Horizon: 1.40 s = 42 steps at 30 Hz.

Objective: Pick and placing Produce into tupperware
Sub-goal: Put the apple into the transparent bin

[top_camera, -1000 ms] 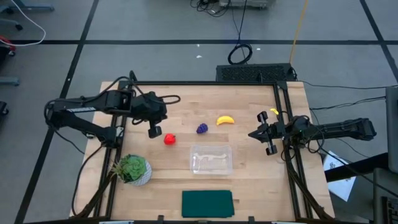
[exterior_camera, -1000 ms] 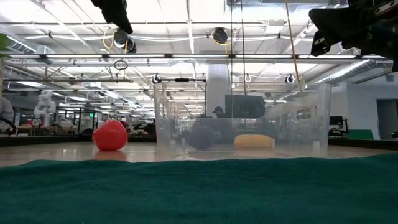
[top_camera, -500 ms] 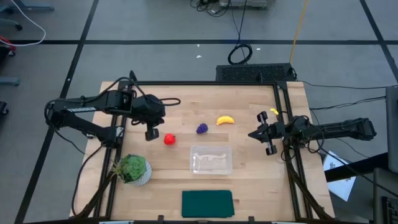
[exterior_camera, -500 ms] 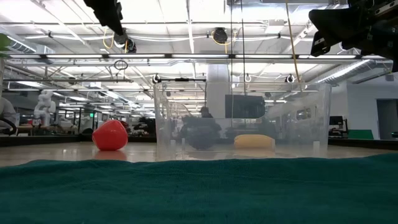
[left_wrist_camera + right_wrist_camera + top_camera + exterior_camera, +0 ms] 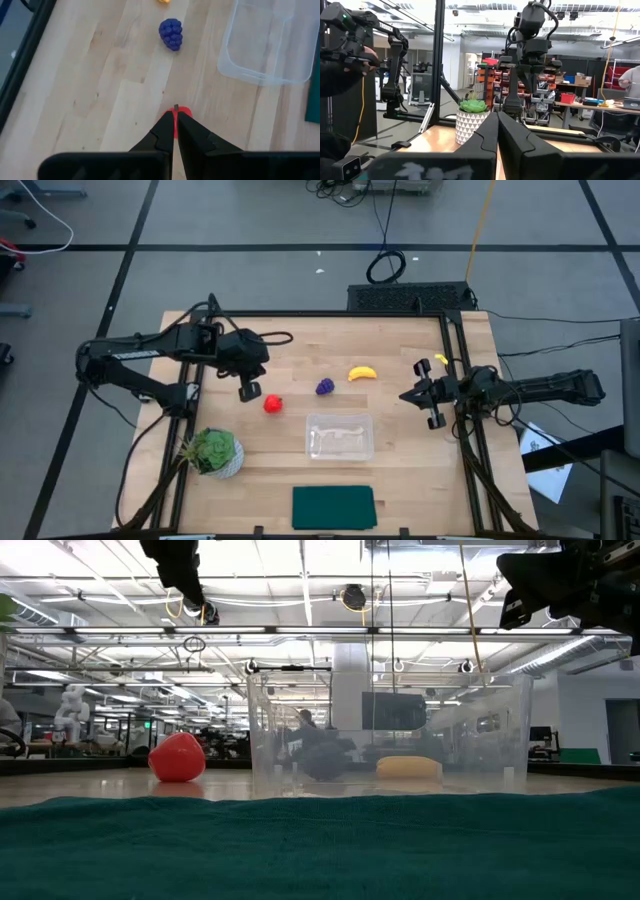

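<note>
The round red fruit [image 5: 272, 404] lies on the wooden table, with the purple grape bunch [image 5: 325, 387] and the yellow banana [image 5: 362, 373] to its right. The clear tupperware [image 5: 340, 437] stands nearer the front edge with nothing in it. My left gripper [image 5: 248, 391] hangs shut well above the table, just left of the red fruit [image 5: 185, 113], which peeks out behind its fingertips in the left wrist view. My right gripper [image 5: 406, 396] waits shut and raised at the table's right edge.
A leafy plant in a white pot [image 5: 212, 451] stands at the front left. A dark green cloth [image 5: 333, 507] lies flat at the front edge, before the tupperware. Black frame posts [image 5: 455, 380] run along the table's right side.
My left gripper has wavered slightly over the spot beside the red fruit and turned a little at the wrist, staying shut. The produce and the tupperware have not moved.
</note>
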Available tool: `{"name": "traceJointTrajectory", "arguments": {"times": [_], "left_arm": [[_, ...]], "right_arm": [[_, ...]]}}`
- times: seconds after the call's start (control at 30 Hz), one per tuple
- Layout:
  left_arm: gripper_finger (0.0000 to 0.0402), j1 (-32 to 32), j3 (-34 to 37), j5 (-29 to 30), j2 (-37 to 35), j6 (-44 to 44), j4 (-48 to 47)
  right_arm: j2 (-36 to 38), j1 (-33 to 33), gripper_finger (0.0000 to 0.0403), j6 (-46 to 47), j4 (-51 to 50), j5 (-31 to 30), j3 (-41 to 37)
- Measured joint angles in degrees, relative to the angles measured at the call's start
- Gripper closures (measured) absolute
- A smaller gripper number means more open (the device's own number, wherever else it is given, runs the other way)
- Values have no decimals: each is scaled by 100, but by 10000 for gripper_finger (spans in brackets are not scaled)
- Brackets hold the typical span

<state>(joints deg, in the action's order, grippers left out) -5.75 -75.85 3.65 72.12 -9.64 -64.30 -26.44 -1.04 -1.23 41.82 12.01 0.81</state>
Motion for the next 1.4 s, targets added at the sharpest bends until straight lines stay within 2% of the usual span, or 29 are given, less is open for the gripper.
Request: {"name": "traceJointTrajectory", "arguments": {"times": [0.33, 0.63, 0.77, 1.13, 1.27, 1.4], "left_arm": [[376, -295, 11, -500, 596, 54, -115], [363, -329, 11, -441, 772, 86, -197], [319, -329, 11, -347, 788, -86, -198], [146, -329, 11, -200, 784, -287, -93], [112, -315, 64, -200, 784, -402, -90], [104, -300, 310, -200, 784, -606, -96]], "right_arm": [[0, 0, 403, -101, -4, -15, -1], [0, 0, 403, -101, -4, -17, 0], [0, 2, 403, -101, -4, -15, -1], [0, 1, 403, -99, -6, -15, 0], [0, 0, 403, -98, -6, -15, 0], [0, 2, 403, -98, -5, -15, 0]]}}
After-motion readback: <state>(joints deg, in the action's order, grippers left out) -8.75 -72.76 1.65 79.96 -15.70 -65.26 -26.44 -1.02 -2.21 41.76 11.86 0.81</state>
